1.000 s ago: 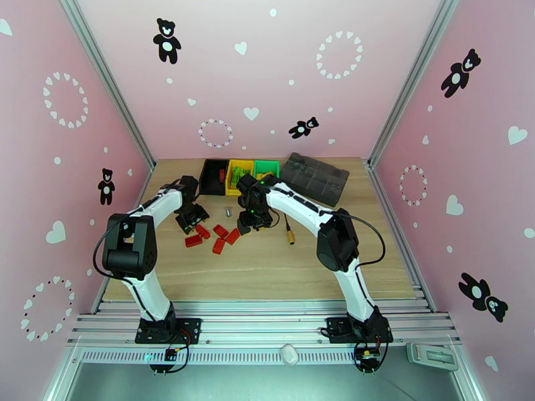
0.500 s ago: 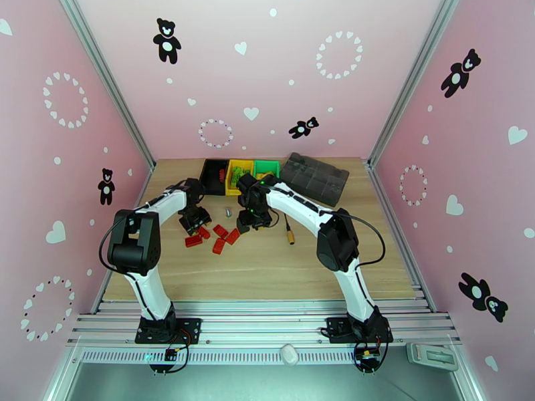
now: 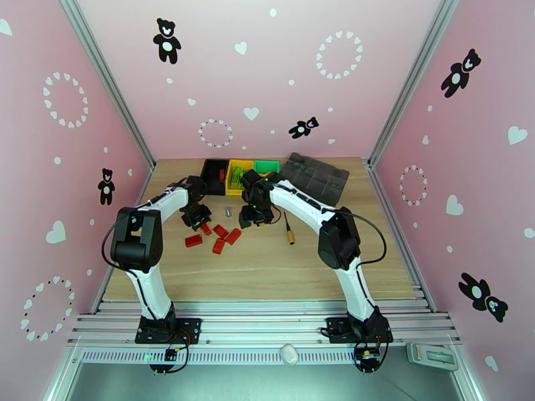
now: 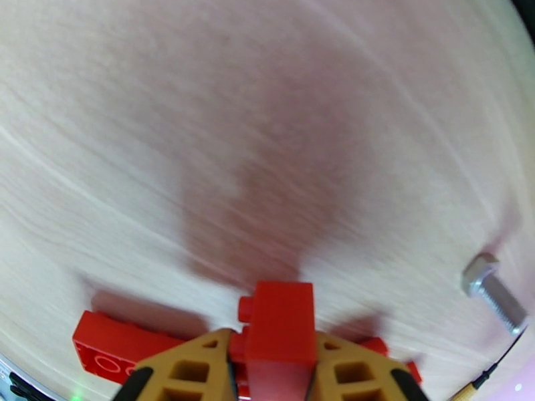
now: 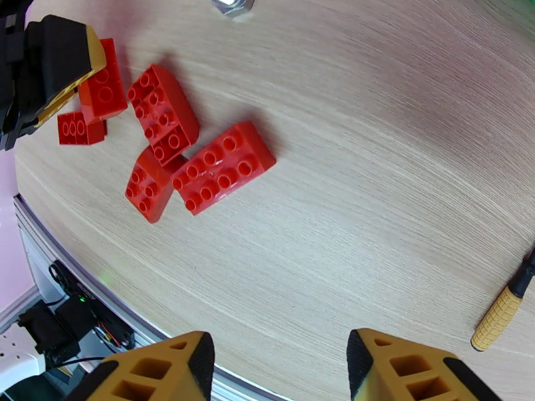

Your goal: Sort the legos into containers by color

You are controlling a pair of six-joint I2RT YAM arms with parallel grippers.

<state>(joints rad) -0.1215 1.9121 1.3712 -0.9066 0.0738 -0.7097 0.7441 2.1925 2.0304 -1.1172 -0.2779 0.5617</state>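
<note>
Left tool [image 4: 274,352]: fingers clamped on one red studded plastic brick [image 4: 281,312], low over the wooden counter [image 4: 267,128] (whether it is lifted clear cannot be judged).

Right tool [image 5: 277,359]: fingers apart, gripping nothing, above the counter.

Loose red bricks [image 5: 224,165] lie clustered between the two tools.

The black plastic bin [image 3: 212,176], yellow plastic bin [image 3: 231,190] and green plastic bin [image 3: 267,166] stand side by side at the far edge. The yellow one appears to contain green pieces.

An orange-handled screwdriver [image 5: 498,315] and a grey metal bolt [image 4: 495,295] lie nearby.
</note>
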